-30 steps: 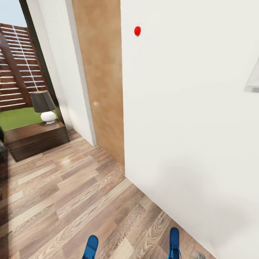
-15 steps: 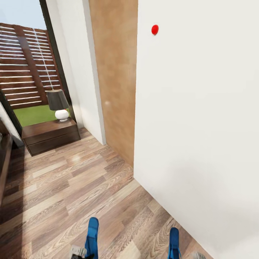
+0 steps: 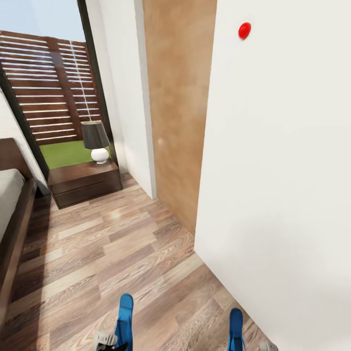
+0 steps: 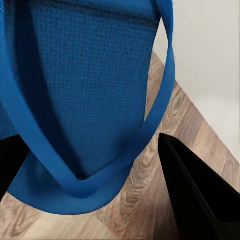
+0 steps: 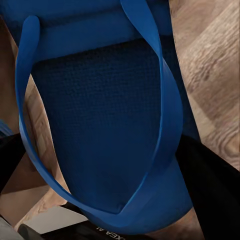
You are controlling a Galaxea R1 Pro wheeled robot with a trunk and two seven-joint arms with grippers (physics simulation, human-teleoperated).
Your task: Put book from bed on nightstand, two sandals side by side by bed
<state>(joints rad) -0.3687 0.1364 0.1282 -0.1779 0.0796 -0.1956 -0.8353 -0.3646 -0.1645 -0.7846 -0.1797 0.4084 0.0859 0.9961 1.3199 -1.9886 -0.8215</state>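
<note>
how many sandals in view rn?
2. One blue sandal is at the left gripper, low in the head view; the other sandal is at the right gripper, beside the white wall. Both hang over the wood floor.

Open floor (image 3: 107,248) runs ahead between the bed (image 3: 12,214) on the left and the white wall (image 3: 282,195) close on the right. The nightstand (image 3: 85,183) and lamp (image 3: 96,141) block the far end.

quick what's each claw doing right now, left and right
Left claw: closed on a blue sandal.
Right claw: closed on the other blue sandal.
</note>
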